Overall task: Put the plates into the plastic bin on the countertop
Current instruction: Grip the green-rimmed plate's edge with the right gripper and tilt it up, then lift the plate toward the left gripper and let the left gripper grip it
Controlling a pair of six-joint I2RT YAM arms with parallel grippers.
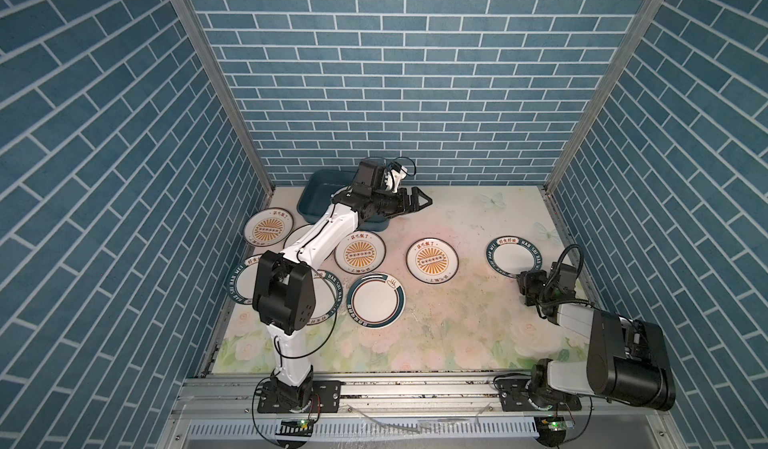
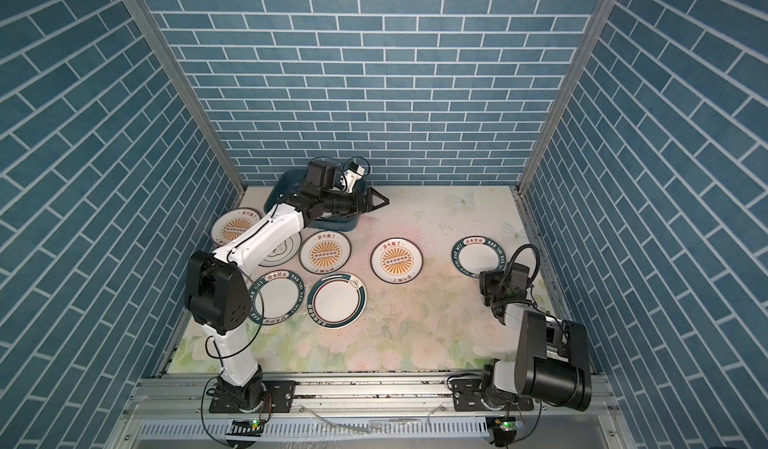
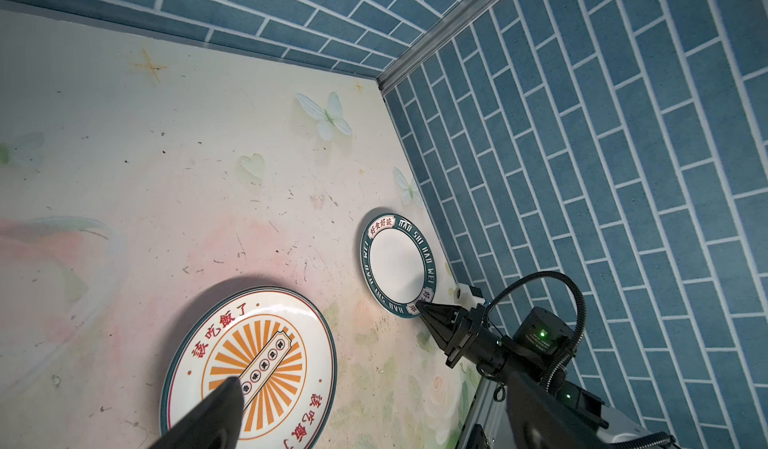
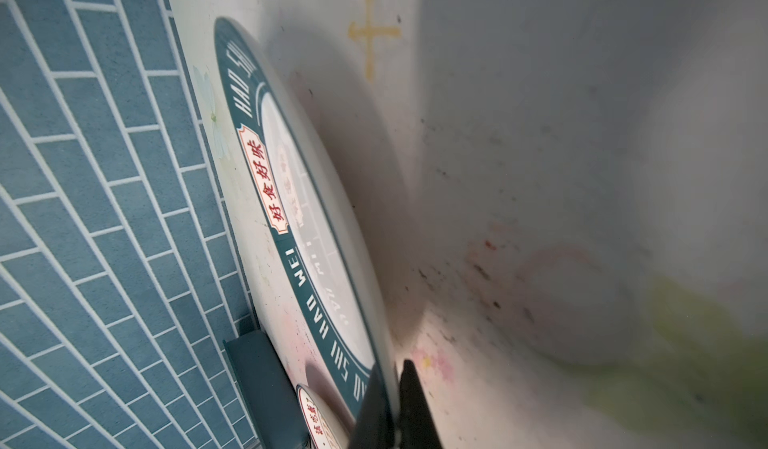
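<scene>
The plastic bin (image 1: pixel 318 195) (image 2: pixel 286 181) stands at the back left of the countertop (image 1: pixel 457 322), partly hidden by my left arm. My left gripper (image 1: pixel 428 202) (image 2: pixel 384 202) hovers open just right of the bin, holding nothing; the left wrist view shows two fingers (image 3: pixel 216 409). My right gripper (image 1: pixel 523 277) (image 2: pixel 482 277) (image 3: pixel 419 303) (image 4: pixel 395 368) is shut on the near rim of the green-lettered plate (image 1: pixel 509 255) (image 2: pixel 473 255) (image 3: pixel 397 266) (image 4: pixel 291 201) at the far right. Whether that plate is off the surface I cannot tell.
Sunburst plates lie at the left (image 1: pixel 268 228), centre-left (image 1: pixel 359 253) and centre (image 1: pixel 432 260). A green-rimmed plate (image 1: pixel 376 301) lies in front of them. More plates are half hidden under the left arm (image 1: pixel 245 280). The right wall (image 1: pixel 623 218) is close to the held plate. A metal rail (image 1: pixel 415 384) runs along the front.
</scene>
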